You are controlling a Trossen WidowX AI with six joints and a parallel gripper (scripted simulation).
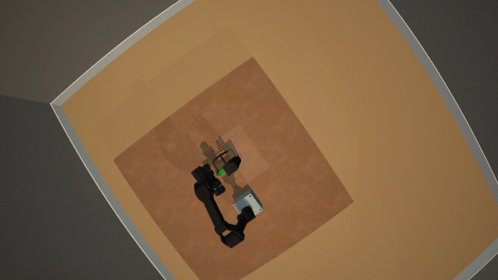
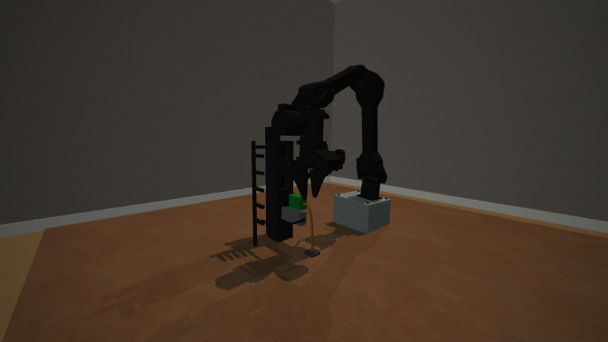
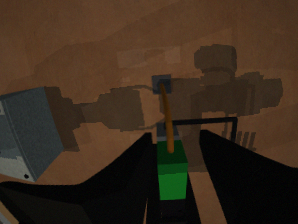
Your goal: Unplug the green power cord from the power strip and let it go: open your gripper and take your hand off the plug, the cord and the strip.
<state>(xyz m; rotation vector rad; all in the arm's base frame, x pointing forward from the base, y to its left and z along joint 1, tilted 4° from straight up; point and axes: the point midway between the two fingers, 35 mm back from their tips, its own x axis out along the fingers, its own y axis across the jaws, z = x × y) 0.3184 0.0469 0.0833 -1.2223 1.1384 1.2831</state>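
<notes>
The green plug (image 1: 221,172) (image 2: 296,200) (image 3: 172,176) sits in the grey power strip (image 2: 289,214), which is fixed to the side of a black upright post (image 2: 275,190). An orange cord (image 2: 311,226) (image 3: 168,117) runs from the plug down to a small dark anchor (image 2: 312,253) (image 3: 161,80) on the floor. My gripper (image 2: 308,195) (image 3: 176,136) points down with its fingertips right at the top of the plug. The fingers are partly open, one on each side of the plug. I see no firm grip on the plug.
A black ladder-like rack (image 2: 255,194) stands beside the post. My arm's grey base block (image 2: 362,213) (image 1: 248,204) (image 3: 27,129) stands close to the right of the strip. The brown mat (image 1: 296,178) lies on a tan floor with a pale wall rim.
</notes>
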